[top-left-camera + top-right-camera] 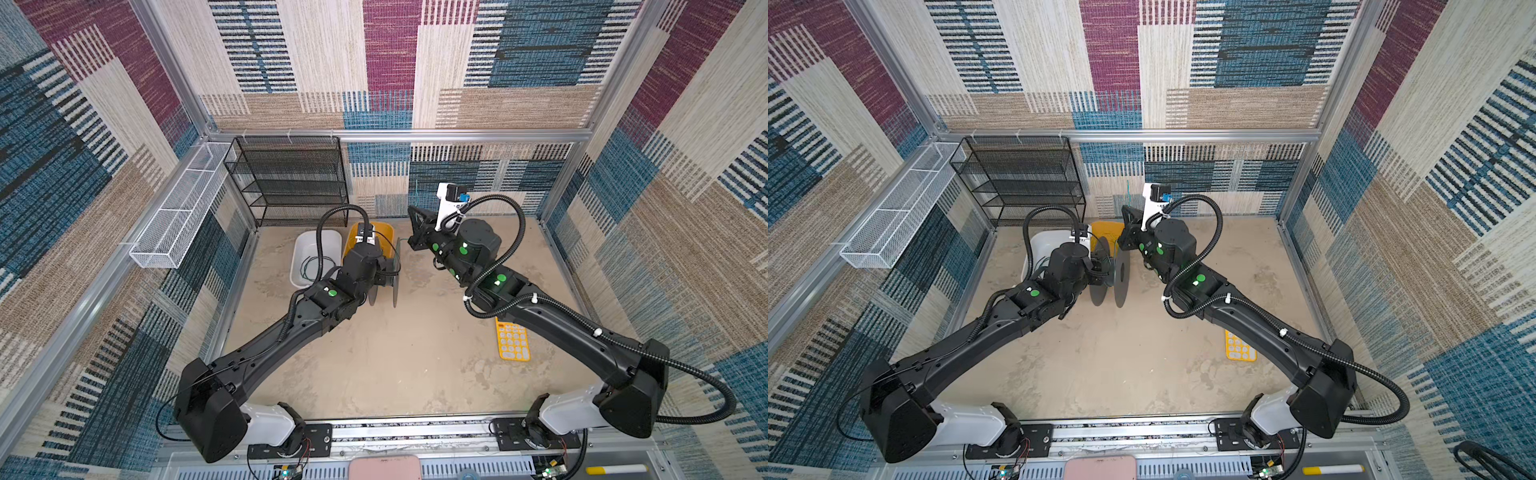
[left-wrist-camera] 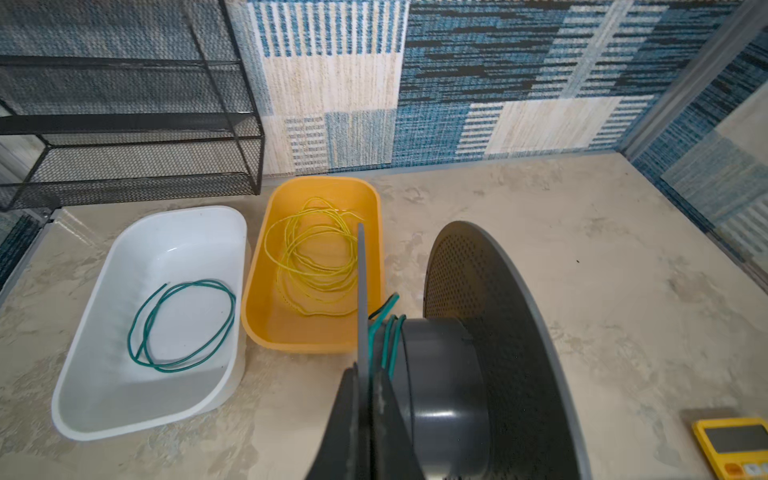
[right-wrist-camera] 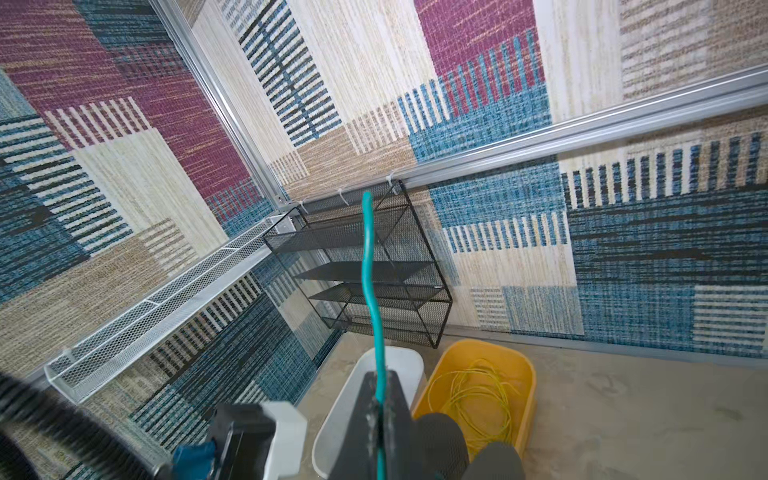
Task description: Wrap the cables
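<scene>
The thin flange of the spool (image 2: pixel 449 374) is clamped between the narrowed jaws of the left gripper (image 2: pixel 363 374), with teal turns on its hub. A teal cable (image 3: pixel 368 257) is pinched by the right gripper (image 3: pixel 379 399), its end pointing upward. A teal coil (image 2: pixel 183 324) is seen in the white tub (image 2: pixel 83 374) and a yellow cable (image 2: pixel 316 257) in the yellow tub (image 2: pixel 374 199)

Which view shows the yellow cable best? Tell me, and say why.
The left wrist view: the yellow cable lies coiled in the yellow bin, nearly all visible, only a spool flange crossing its edge. The right wrist view shows part of the coil. In both top views it cannot be made out.
</scene>
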Controlling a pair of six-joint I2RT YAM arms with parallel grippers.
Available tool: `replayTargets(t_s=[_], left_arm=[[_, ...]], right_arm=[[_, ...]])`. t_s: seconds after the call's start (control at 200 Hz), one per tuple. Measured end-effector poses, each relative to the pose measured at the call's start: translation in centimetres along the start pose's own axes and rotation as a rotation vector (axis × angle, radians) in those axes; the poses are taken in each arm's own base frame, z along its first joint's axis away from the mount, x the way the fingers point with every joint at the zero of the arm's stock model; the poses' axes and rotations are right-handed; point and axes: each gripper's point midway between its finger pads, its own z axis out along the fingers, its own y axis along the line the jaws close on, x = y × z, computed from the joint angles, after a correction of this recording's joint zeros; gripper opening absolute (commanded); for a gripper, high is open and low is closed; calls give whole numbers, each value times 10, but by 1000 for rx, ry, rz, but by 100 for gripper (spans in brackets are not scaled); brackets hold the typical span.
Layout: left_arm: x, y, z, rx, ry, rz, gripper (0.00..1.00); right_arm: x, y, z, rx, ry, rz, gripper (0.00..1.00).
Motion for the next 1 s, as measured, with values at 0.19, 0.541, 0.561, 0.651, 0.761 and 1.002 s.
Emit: replayTargets(t_s=[0.19,0.541,0.561,0.651,0.761,1.002], left_arm=[[15,-21,-10,60,18,80,0],[33,-42,-45,205,5,137,0],[35,-42,-46,210,5,142,0],[43,-43,-54,241,12,160,0],[47,-44,-62,277,8,165,0],[53,-41,-72,300,28,178,0]], right_arm=[[-1,-41,23,55,32,-20,0],[28,-157,52,189,143,45,0],[31,-161,53,192,151,51,0],[50,-182,59,197,191,87,0],[81,-201,65,189,260,145,0],[150,-215,66,144,380,251,0]])
